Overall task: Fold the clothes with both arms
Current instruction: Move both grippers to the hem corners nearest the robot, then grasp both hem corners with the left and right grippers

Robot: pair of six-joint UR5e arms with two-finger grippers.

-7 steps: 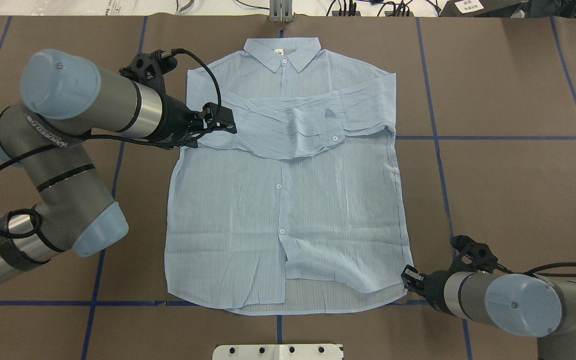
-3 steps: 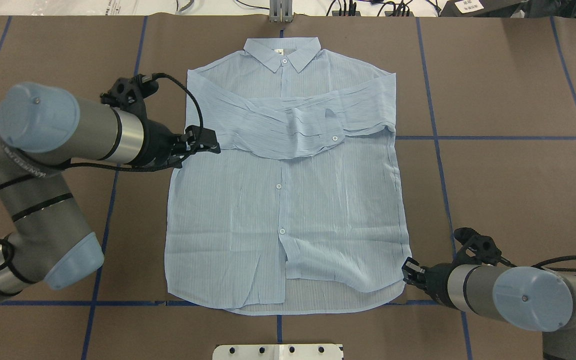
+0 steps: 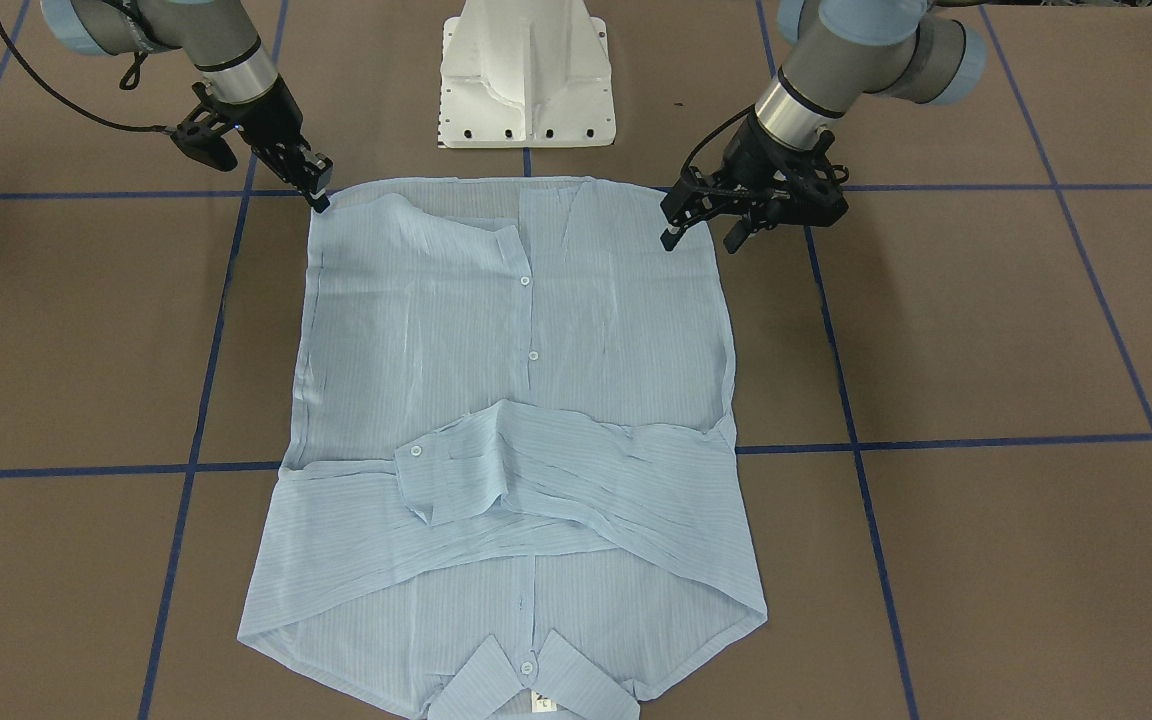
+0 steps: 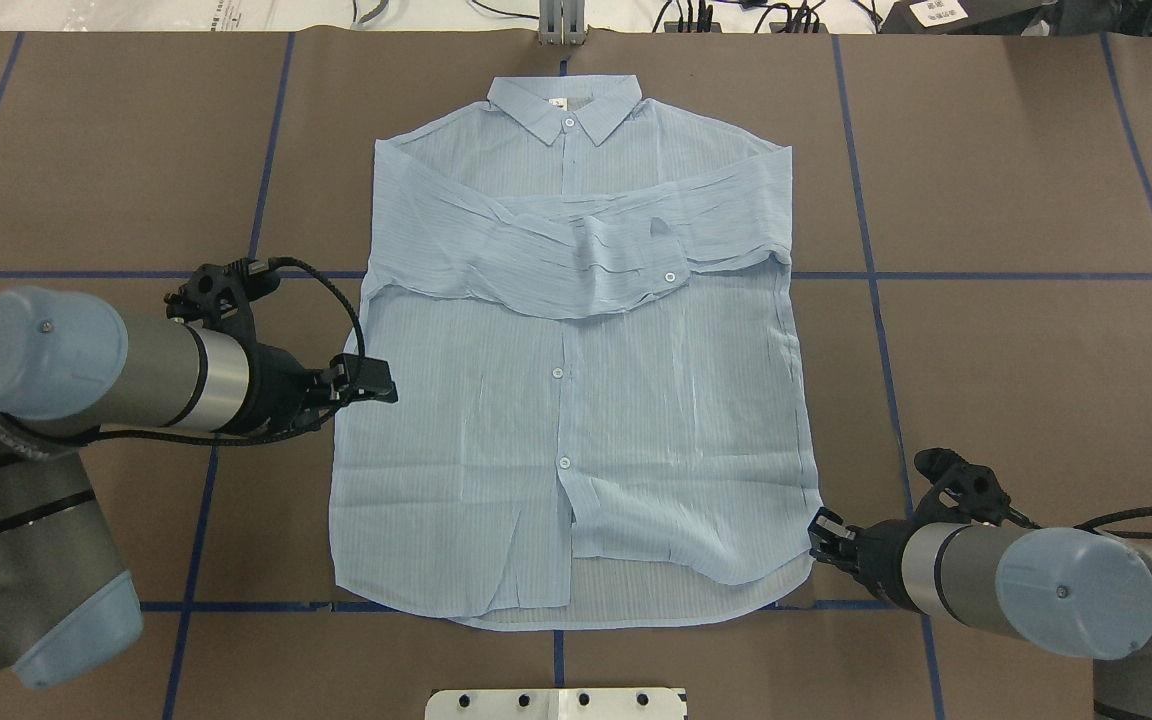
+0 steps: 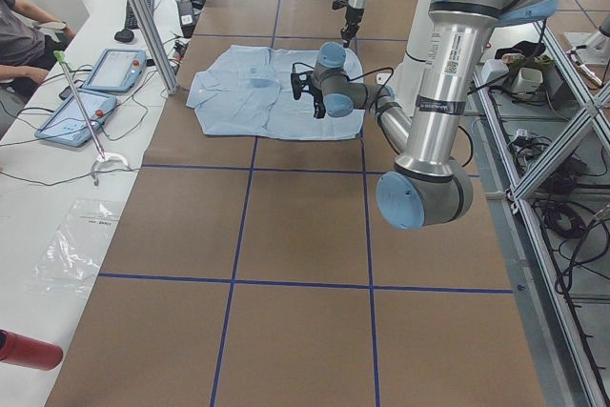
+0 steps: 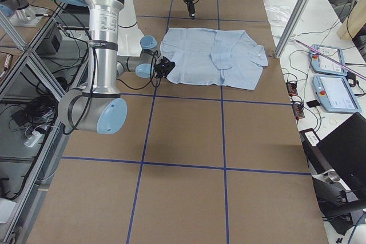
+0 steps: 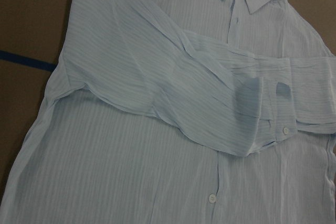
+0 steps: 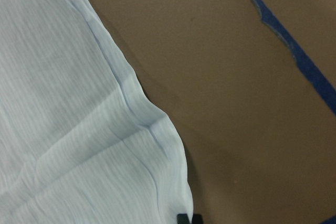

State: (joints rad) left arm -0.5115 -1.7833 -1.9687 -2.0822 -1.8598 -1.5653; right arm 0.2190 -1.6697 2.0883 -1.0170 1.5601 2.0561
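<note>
Shirt [image 4: 576, 420] lay flat on desk [image 4: 986, 350]; sleeves [image 4: 586, 250] already crossed over chest, body folds not yet done. Left claw [image 3: 701, 228] wide, empty, shirt's edge just beside it. Right claw [image 4: 818, 530] at hem corner, grip unclear.

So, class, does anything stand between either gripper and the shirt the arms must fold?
Nothing visible does. The left gripper hangs open over one side edge of the shirt. The right gripper sits right at the hem corner on the opposite side. Only bare brown table lies around them.
</note>
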